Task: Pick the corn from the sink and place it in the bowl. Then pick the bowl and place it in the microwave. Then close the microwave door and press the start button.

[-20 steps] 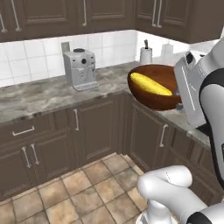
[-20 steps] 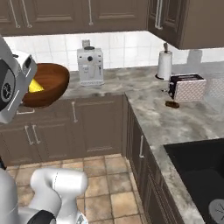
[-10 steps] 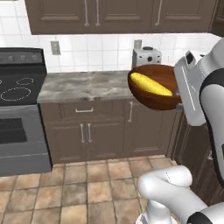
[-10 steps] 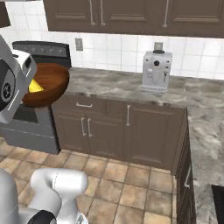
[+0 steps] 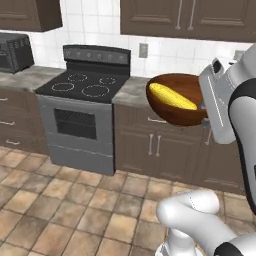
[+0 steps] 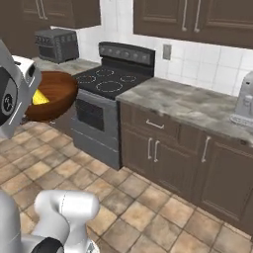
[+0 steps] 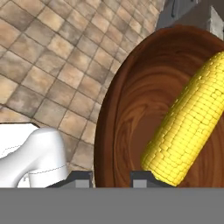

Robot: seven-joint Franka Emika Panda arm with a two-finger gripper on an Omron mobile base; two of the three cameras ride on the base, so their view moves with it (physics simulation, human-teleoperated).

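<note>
My gripper is shut on the near rim of the reddish-brown wooden bowl and holds it in the air at chest height, above the tiled floor. The yellow corn lies inside the bowl, slanting across it. In the hand view the corn rests against the bowl's inner wall, close to the right fingertip. From the right, the bowl juts out beside the hand with the corn peeking over its rim. The microwave stands on the far counter; its door is too small to judge. The sink is out of view.
A black-topped stove with an oven door stands between dark cabinets. A marble counter runs to its right, with a coffee machine at the edge. Tiled floor lies open in front of the cabinets.
The whole scene has swung as the base turned: the coffee machine slid off to the right, and the stove and microwave came into view. The bowl with the corn stays held in the gripper.
</note>
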